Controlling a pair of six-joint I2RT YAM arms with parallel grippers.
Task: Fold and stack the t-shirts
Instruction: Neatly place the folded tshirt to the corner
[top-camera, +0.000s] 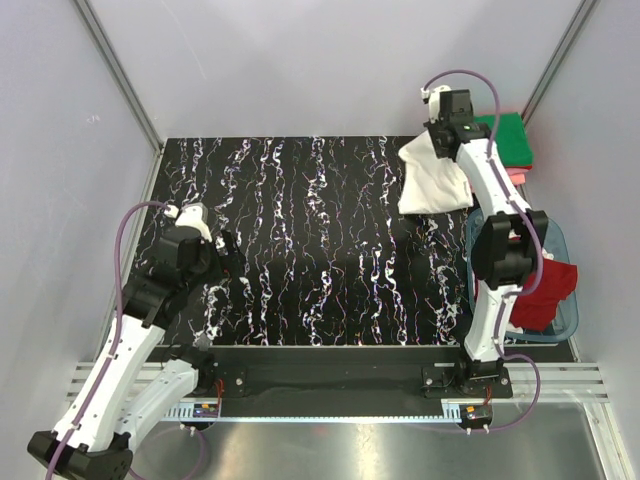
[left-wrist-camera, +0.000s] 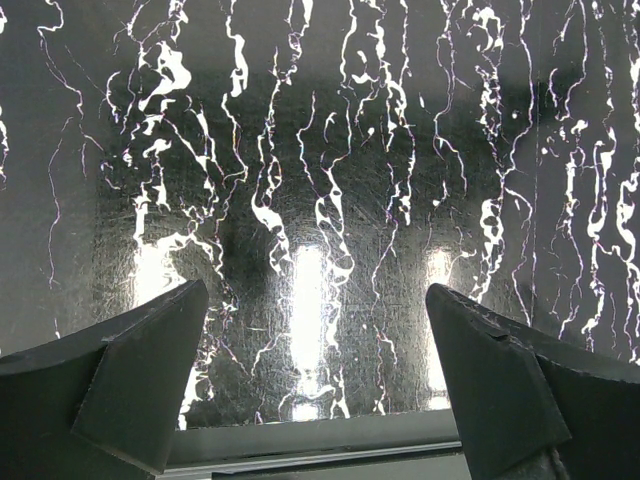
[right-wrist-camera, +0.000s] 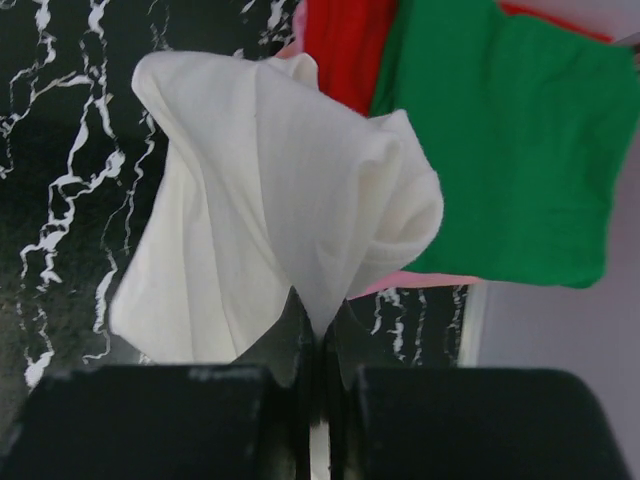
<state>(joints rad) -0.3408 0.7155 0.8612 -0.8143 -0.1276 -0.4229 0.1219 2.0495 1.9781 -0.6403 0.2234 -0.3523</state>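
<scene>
Handling: white tee (right-wrist-camera: 270, 210) judged light, limp, prone to bunching | clamped by right end effector (right-wrist-camera: 318, 350) above far right of desk (top-camera: 300, 250), beside green tee (right-wrist-camera: 510, 140) | hem corners, possibly hidden in folds, should be taken | left end effector (left-wrist-camera: 315, 390) spread wide, nothing held.

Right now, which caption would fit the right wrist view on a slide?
Right gripper pinches a white t-shirt near the green t-shirt and the red t-shirt.

Black, white-veined table top (top-camera: 300, 250). Translucent blue tub (top-camera: 563, 240) at its right edge. Pale walls (top-camera: 330, 60) around.
</scene>
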